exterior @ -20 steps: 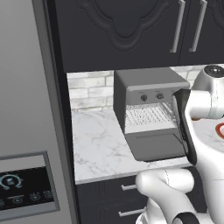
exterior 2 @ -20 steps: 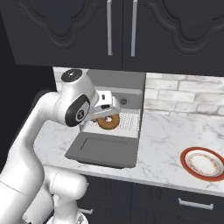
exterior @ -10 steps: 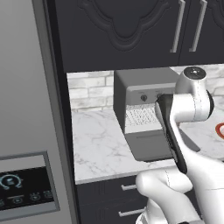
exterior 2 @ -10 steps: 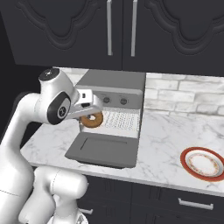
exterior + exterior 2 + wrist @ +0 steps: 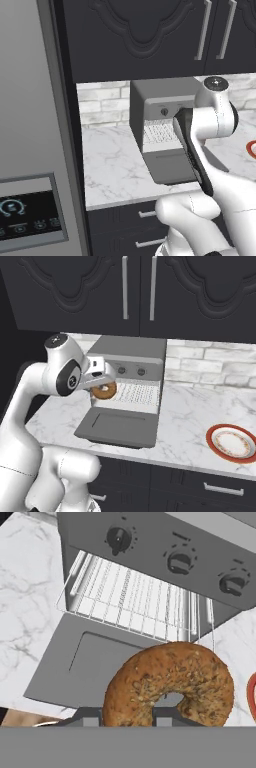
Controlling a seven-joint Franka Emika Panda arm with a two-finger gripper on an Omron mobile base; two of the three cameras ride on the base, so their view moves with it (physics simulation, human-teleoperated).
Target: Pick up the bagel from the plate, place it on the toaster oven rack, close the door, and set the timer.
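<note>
My gripper (image 5: 100,384) is shut on the bagel (image 5: 104,390), a golden-brown seeded ring. It hangs in the air before the left part of the toaster oven's opening, above the lowered door (image 5: 119,429). In the hand view the bagel (image 5: 150,679) fills the lower middle and my fingertips show, one beside it and one in its hole. Beyond it lie the toaster oven rack (image 5: 132,597), a bare silvery wire grid, and the flat grey door (image 5: 95,662). The rack (image 5: 159,132) and the door (image 5: 170,169) also show beside my forearm. The plate (image 5: 234,443), red-rimmed, sits bare on the counter at the right.
The grey toaster oven (image 5: 131,360) stands against the brick backsplash, with three knobs (image 5: 180,562) above its opening. Dark cabinets hang overhead. A tall grey fridge (image 5: 30,125) stands at the far left. Marble counter (image 5: 185,416) runs between oven and plate.
The arm has swung leftward with the bagel in the gripper, from the middle of the oven's opening to its left part. Oven, door and plate have not moved.
</note>
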